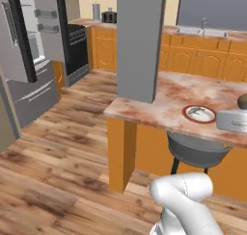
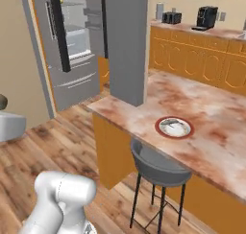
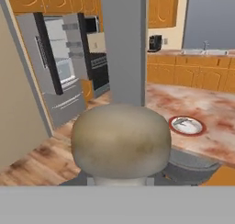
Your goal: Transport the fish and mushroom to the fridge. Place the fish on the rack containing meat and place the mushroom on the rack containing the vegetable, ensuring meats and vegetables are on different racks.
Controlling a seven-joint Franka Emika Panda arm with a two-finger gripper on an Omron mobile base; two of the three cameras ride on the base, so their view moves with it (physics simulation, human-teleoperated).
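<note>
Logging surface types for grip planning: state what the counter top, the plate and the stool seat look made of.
Counter top: polished stone, probably marble, judging by its mottled pink-and-rust veining.
Plate: seemingly glazed ceramic, with a red rim around a pale centre; a thin silvery fish lies in it.
Stool seat: matt grey moulded shell, probably plastic, on thin dark metal-looking legs.

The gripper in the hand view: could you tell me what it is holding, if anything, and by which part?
It holds the mushroom, whose rounded cap sits right before the camera. The hold seems to be low, at the stem, but the fingers are hidden beneath the cap.
</note>
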